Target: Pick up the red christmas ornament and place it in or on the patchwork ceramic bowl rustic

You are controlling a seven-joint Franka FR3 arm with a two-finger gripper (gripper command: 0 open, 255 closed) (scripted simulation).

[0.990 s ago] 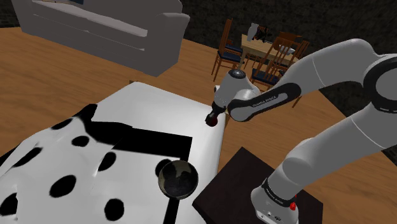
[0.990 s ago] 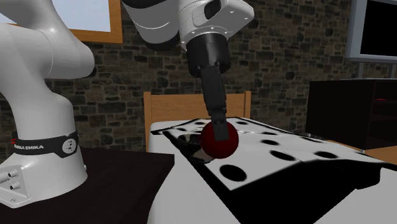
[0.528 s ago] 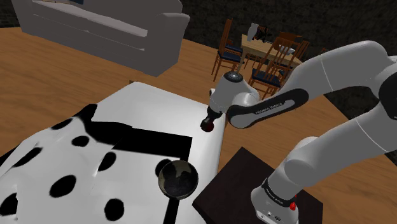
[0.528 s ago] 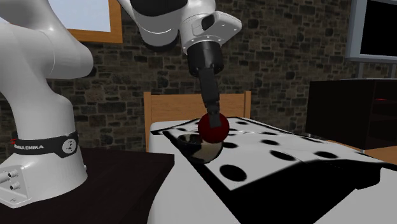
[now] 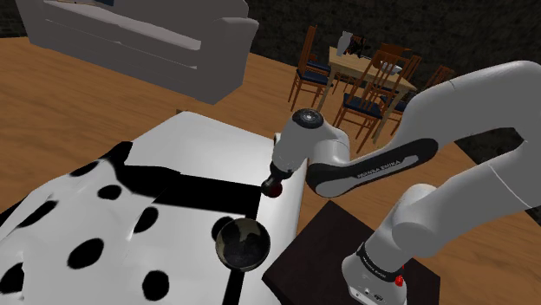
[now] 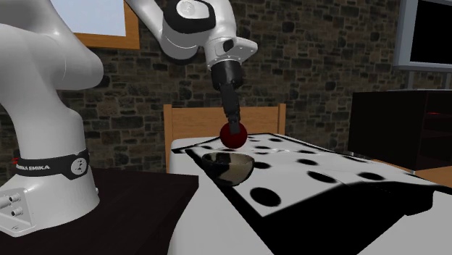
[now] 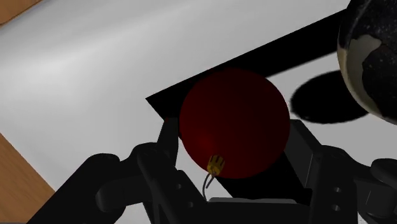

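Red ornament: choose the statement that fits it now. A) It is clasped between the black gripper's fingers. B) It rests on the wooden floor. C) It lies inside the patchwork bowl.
A: in the wrist view the gripper clasps the red ornament between its fingers, apart from the patchwork bowl.

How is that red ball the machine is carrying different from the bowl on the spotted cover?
The red ball is one plain dark red; the bowl is dark with pale patches. The red ball looks clearly smaller than the bowl. The red ball is clasped between the black fingers, while the bowl stands free on the spotted cover. The red ball is closed, with a small gold cap; the bowl is open on top. Both are round.
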